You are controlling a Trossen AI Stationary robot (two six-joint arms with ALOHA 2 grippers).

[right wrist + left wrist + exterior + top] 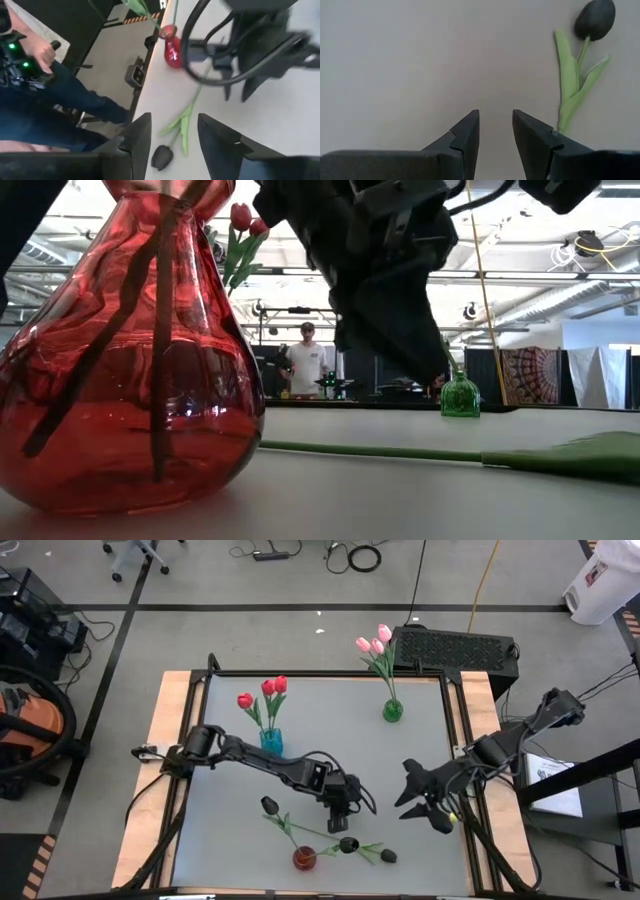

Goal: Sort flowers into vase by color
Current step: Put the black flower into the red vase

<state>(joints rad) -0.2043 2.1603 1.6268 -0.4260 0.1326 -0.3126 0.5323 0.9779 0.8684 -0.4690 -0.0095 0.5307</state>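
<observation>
Three vases stand on the grey table (230,740): blue vase (271,742) with red tulips (268,690), green vase (392,711) with pink tulips (374,642), red vase (304,858) at the near edge holding two black-tulip stems. A person (306,365) stands in the room behind. One black tulip (386,856) lies flat beside the red vase, long axis running across the table, head toward the right arm's side. Left gripper (342,823) hovers above its stem, fingers slightly apart, empty. Right gripper (412,792) waits nearby, parted, empty.

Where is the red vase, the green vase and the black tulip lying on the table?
red vase (120,380), low view, its belly
green vase (392,711), high view, its body
black tulip (595,19), left wrist view, its bud
</observation>
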